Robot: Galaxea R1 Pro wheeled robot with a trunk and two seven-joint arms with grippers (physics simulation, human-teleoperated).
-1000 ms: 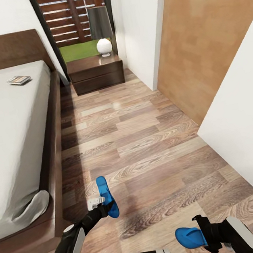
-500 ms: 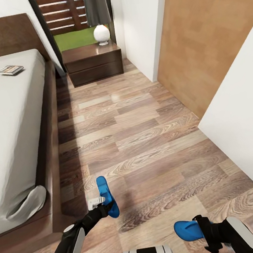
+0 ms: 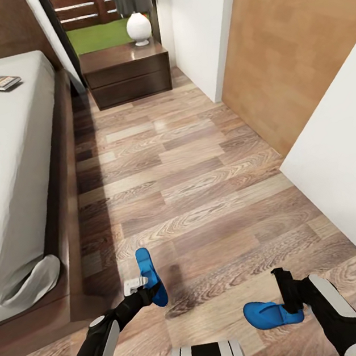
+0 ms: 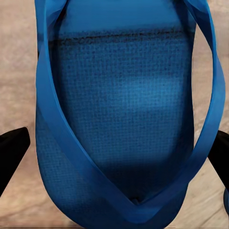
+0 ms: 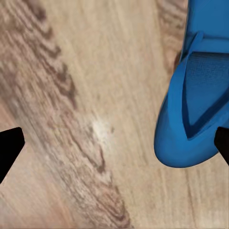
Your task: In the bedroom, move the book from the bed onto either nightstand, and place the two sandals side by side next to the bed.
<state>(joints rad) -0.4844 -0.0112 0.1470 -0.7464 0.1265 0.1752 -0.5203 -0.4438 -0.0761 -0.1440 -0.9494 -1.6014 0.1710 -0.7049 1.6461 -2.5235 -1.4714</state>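
The left pincer [image 3: 142, 287] grips one blue sandal [image 3: 149, 277], a woven-textured sole standing on edge, its long axis running toward the glossy two-drawer nightstand [image 3: 127, 74]. The right pincer [image 3: 287, 298] is released, hovering above the other sandal [image 3: 270, 314], which lies flat crosswise on the wood-plank floor [image 3: 202, 185]. The thin book [image 3: 0, 82] lies on the bed's [image 3: 10, 170] off-white mattress.

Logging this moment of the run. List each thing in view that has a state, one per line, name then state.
left gripper: shut on the left sandal
left sandal: tilted on edge in the grip
right gripper: fingers spread wide, above the right sandal's edge
right sandal: flat, low by the floor
book: lying flat on the bed
bed: bare mattress, sheet corner hanging off
nightstand: both drawers closed
lamp: upright on the nightstand
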